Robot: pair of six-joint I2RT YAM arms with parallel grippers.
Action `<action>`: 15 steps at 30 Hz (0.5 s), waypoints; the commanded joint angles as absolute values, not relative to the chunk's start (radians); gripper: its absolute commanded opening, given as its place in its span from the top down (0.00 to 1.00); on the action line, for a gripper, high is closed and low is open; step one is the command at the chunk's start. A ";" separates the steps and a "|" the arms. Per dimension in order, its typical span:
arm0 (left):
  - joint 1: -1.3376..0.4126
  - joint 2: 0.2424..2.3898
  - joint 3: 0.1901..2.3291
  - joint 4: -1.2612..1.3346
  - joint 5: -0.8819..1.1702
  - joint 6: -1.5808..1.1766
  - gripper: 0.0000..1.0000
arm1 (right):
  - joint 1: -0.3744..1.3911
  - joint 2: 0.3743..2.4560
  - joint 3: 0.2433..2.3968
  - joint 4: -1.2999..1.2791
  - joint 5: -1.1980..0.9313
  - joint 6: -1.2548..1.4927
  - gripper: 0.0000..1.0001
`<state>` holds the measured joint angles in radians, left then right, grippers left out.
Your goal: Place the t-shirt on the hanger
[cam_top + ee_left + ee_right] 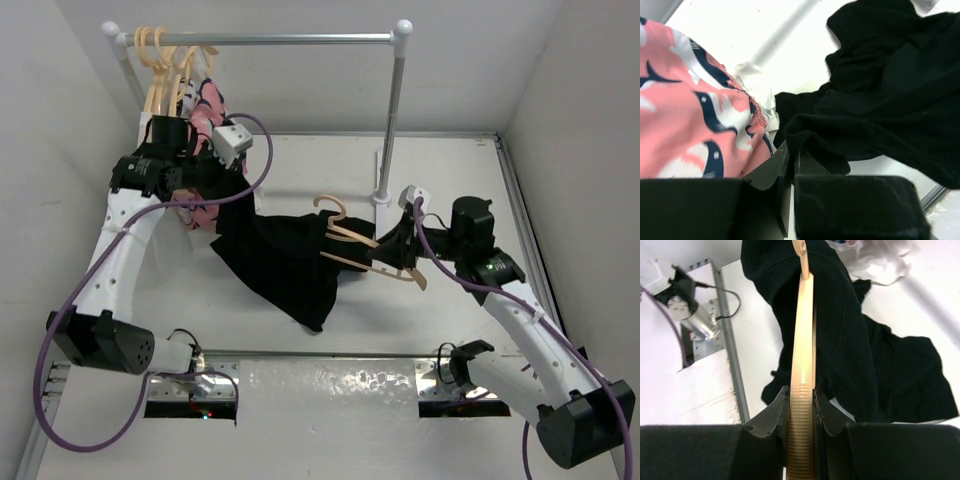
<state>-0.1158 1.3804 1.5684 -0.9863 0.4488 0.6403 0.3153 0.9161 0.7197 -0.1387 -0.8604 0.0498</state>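
Observation:
The black t-shirt (280,260) lies bunched mid-table, its right part draped over one end of the cream hanger (365,255). The hanger's hook points toward the rack. My right gripper (405,250) is shut on the hanger's ribbed arm (802,405), with the t-shirt (850,340) hanging over the hanger beyond the fingers. My left gripper (205,190) sits at the shirt's far left corner. In the left wrist view its jaws are shut (792,152) on a fold of the t-shirt (880,90), lifting that edge off the table.
A metal clothes rack (395,110) stands at the back, with a bunch of cream hangers (170,65) at its left end. A pink, white and navy patterned garment (690,110) hangs right beside the left gripper. White walls close in on both sides.

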 commanded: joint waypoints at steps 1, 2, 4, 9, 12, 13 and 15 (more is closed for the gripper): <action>-0.101 1.301 1.548 -0.939 0.478 0.595 1.00 | 0.311 0.911 0.756 -0.070 -0.977 0.059 1.00; -0.101 1.287 1.539 -0.940 0.486 0.586 1.00 | 0.311 0.908 0.744 -0.010 -0.995 0.105 1.00; -0.101 1.260 1.517 -0.933 0.477 0.584 1.00 | 0.310 0.899 0.680 0.229 -1.008 0.264 1.00; -0.100 1.250 1.515 -0.870 0.428 0.528 1.00 | 0.311 0.922 0.584 0.460 -1.070 0.403 1.00; -0.100 1.258 1.595 -0.731 0.370 0.418 1.00 | 0.310 0.946 0.643 0.221 -1.083 0.262 1.00; -0.098 1.264 1.632 -0.701 0.347 0.343 1.00 | 0.307 0.948 0.652 0.174 -1.078 0.221 1.00; -0.098 1.275 1.660 -0.652 0.318 0.245 1.00 | 0.307 0.945 0.646 0.175 -1.078 0.215 1.00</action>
